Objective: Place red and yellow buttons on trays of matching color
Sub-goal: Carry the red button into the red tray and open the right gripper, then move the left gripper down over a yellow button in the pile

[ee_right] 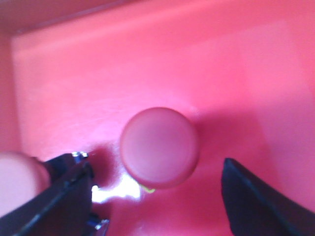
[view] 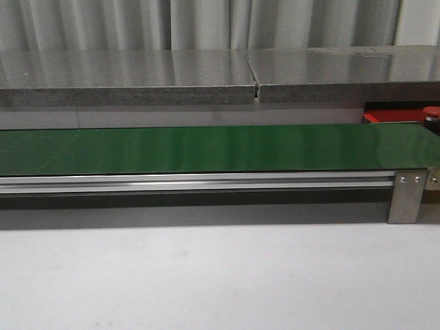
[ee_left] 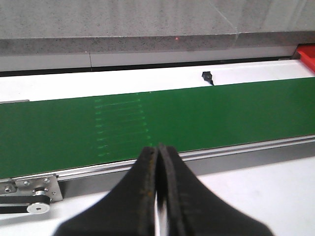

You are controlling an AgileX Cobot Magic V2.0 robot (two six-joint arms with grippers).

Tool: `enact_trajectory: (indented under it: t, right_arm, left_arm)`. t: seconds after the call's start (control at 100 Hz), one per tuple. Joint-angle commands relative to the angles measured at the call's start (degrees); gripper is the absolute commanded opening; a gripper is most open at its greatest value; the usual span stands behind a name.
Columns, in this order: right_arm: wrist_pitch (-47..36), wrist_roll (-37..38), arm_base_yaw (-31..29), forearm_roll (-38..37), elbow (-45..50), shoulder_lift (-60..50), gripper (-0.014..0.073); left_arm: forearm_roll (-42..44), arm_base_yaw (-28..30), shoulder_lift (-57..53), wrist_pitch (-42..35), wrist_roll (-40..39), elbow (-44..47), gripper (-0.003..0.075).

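Right gripper (ee_right: 157, 191): its two dark fingers are standing wide apart, one on each side of the button, and neither one is touching it. It is holding nothing.
Red button (ee_right: 159, 146): its round red cap is sitting between the parted fingers of the right gripper, just ahead of their tips, and it is resting on the floor of the red tray. In the front view a red cap (view: 431, 113) is showing at the far right edge, beyond the belt.
Second red shape (ee_right: 17, 179): a blurred rounded red form is lying just beside one finger of the right gripper, at the edge of the picture; I cannot tell what it is.
Red tray (ee_right: 206, 64): it is filling the whole right wrist view, under and around the gripper. In the front view it is peeking out behind the far right end of the belt.
Left gripper (ee_left: 158, 162): its black fingers are pressing together with nothing between them, and it is hovering over the white table, on the near side of the belt.
Green belt (ee_left: 221, 118): it is running across just ahead of the left gripper tips.
White table (view: 206, 275): it is lying in front of the belt.
Grey stone ledge (view: 137, 75): it is standing farthest, behind the belt.
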Motion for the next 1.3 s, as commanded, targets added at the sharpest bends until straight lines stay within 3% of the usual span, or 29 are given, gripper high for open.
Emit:
enact_trajectory:
  t: [0.0, 0.13, 0.32, 0.46, 1.08, 1.29]
  right_arm:
    - [-0.9, 0.0, -0.2, -0.7, -1.5, -6.9, 0.0502]
    - [1.0, 0.0, 0.3, -3.6, -0.1, -11.1, 0.0381]
    - [0.1, -0.1, 2.9, -9.2, 5.4, -19.0, 0.0085]
    - [-1.2, -0.2, 5.0, -9.8, 10.1, -24.8, -0.0071]
    - [-1.0, -2.5, 16.3, -10.5, 28.8, -49.4, -0.0066]
    - [-1.0, -2.5, 17.6, -10.5, 35.3, -58.0, -0.0066]
  left_arm:
    - [-1.0, -0.6, 0.2, -4.1, 0.1, -1.5, -0.0019]
    - [-1.0, -0.6, 0.2, -4.1, 0.1, -1.5, -0.0019]
    - [-1.0, -0.6, 0.2, -4.1, 0.1, -1.5, -0.0019]
    - [-1.0, -0.6, 0.2, -4.1, 0.1, -1.5, -0.0019]
    - [-1.0, -0.6, 0.2, -4.1, 0.1, -1.5, -0.0019]
    - [-1.0, -0.6, 0.2, -4.1, 0.1, -1.5, -0.0019]
